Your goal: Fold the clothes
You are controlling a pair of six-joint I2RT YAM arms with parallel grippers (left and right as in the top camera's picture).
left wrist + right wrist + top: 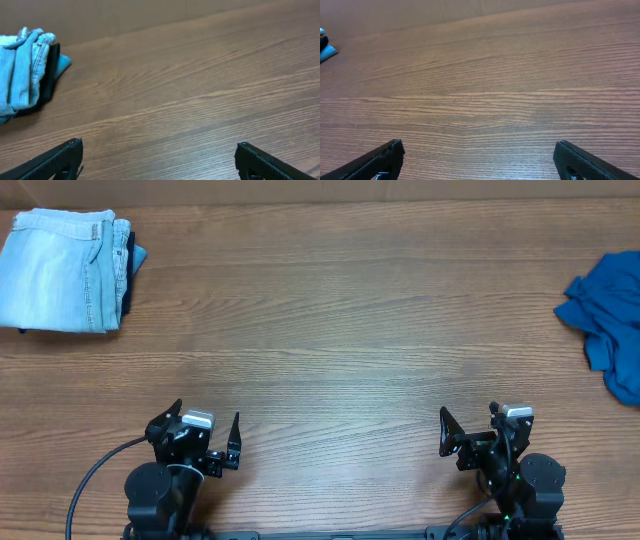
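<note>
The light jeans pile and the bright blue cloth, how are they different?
The jeans pile is pale, washed blue; the blue cloth is deep, bright blue. The jeans pile is folded neatly; the blue cloth lies crumpled. The jeans pile sits at the far left; the blue cloth at the right edge, partly out of view. Both are soft clothes on the wooden table.

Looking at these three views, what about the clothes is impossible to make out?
- Overhead: the blue garment runs off the right edge, so its shape and type are unclear.
- Overhead and left wrist: the darker garments under the denim shorts show only thin edges; the denim covers them.
- Right wrist: only a sliver of that stack, at the left edge.
</note>
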